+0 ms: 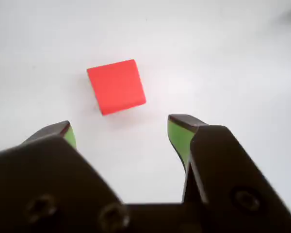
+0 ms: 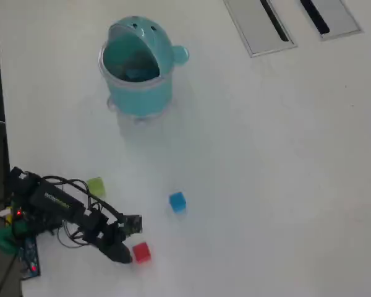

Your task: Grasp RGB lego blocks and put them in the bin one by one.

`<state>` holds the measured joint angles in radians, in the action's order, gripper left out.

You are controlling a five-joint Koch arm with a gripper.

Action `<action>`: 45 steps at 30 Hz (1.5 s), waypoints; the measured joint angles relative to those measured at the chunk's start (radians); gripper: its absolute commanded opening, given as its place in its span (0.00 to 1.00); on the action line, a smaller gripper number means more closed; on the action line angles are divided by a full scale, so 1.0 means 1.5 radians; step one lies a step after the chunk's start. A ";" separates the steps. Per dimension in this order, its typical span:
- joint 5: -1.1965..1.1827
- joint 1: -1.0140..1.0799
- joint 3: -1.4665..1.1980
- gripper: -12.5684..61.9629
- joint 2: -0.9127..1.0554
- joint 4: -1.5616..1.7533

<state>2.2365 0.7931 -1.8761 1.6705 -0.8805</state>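
Gripper up close in the wrist view, jaws spread apart, red lego block just past the tips, untouched. Teal bin sits far off.

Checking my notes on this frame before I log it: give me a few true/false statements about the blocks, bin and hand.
1. The hand is open. True.
2. The red block is gripped between the fingers. False: it lies on the table, ahead of the fingertips and untouched.
3. The blue block is in the bin. False: it sits on the table.
4. In the overhead view, the green block lies left of the blue one. True.
5. The bin lies tipped over. False: it stands upright.
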 measured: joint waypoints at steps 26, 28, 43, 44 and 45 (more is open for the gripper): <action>-0.001 -0.032 0.015 0.65 -0.133 0.015; 0.000 -0.029 0.035 0.65 -0.147 0.016; -0.009 -0.014 0.103 0.65 -0.212 0.033; -0.013 -0.016 0.103 0.65 -0.215 0.040; -0.013 -0.017 0.104 0.65 -0.215 0.042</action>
<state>2.2166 0.7670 -1.7196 1.3484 -0.8176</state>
